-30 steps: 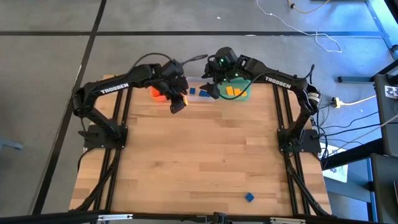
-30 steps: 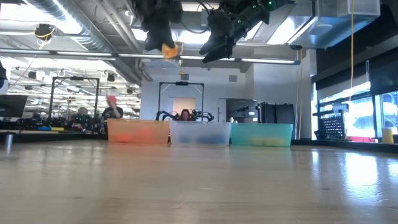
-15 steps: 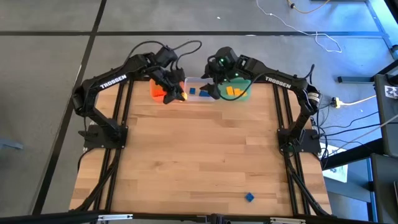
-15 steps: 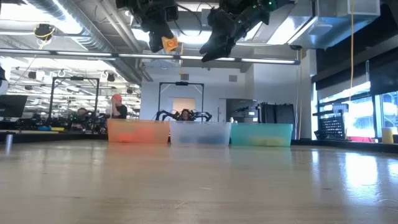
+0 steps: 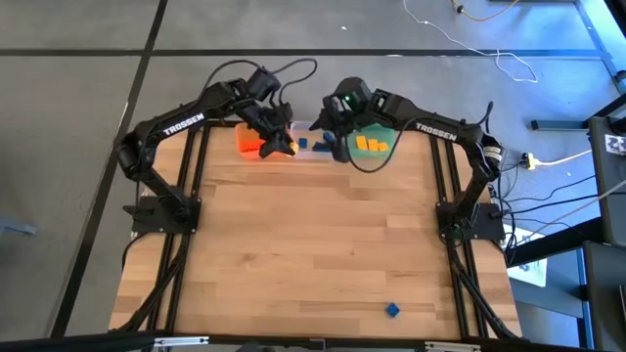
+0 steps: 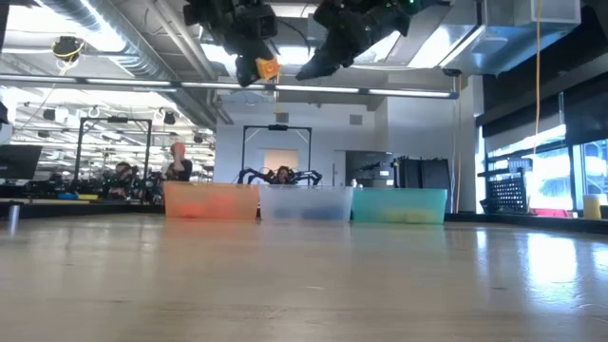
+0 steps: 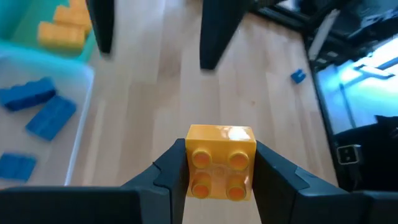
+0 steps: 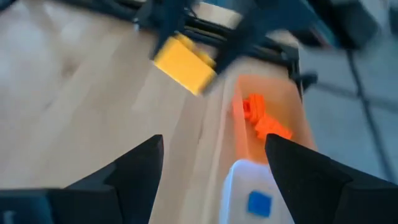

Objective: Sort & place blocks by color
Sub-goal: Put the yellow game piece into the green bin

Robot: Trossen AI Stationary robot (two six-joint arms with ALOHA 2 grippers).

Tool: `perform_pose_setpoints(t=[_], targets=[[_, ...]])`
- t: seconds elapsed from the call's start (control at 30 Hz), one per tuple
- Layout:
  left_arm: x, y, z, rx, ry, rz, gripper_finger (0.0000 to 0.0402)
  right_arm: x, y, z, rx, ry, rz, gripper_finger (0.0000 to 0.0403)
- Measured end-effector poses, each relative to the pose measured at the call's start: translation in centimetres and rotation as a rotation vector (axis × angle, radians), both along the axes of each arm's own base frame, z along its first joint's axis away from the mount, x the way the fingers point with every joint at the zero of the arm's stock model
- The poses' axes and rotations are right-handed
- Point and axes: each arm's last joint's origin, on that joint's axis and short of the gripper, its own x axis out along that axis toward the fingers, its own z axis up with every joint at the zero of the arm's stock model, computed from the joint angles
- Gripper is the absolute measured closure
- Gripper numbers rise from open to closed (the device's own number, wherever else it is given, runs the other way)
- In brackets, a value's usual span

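My left gripper (image 5: 282, 147) is shut on a yellow block (image 7: 221, 163), high above the row of tubs, near where the orange tub (image 5: 248, 145) meets the clear tub (image 5: 311, 147). The low view shows the yellow block (image 6: 267, 68) far above the tubs. My right gripper (image 5: 337, 145) hangs open and empty beside it, over the clear tub and next to the green tub (image 5: 372, 145). Orange blocks (image 8: 264, 121) lie in the orange tub, blue blocks (image 7: 38, 112) in the clear one, yellow blocks (image 7: 62, 25) in the green one. A lone blue block (image 5: 391, 310) rests on the table. My left gripper pinches the yellow block by two opposite side walls (image 7: 189, 163), one finger on each side, its studded face toward the wrist camera. The block is lifted clear and held in the air above the tubs.
The three tubs stand side by side at the table's far edge (image 6: 304, 203). The two grippers are close together above them. The bare wooden table (image 5: 313, 244) stretches toward the near edge, where the lone blue block lies right of centre. People show in the room beyond.
My left gripper has carried the yellow block toward the table's far edge, from just in front of the tubs to above them, turning as it went and staying shut on it. My right gripper has risen slightly.
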Motion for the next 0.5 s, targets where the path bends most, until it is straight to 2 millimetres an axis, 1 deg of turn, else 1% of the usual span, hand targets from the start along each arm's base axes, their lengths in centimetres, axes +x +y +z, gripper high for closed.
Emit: perform_pose_setpoints(t=[0.17,0.27,0.5], targets=[[1.0,0.7,-1.0,-0.021,-0.012,-0.013,0.0273,0.6,1.4,0.0,-0.189,-0.027,0.168,0.0120],[1.0,1.0,-1.0,-0.020,-0.020,-0.010,0.0273,0.9,2.1,0.1,-0.269,-0.046,0.237,0.0120],[1.4,1.0,-0.8,-0.094,-0.073,-0.020,0.0273,1.3,2.3,0.5,-0.362,-0.095,0.287,0.0120]])
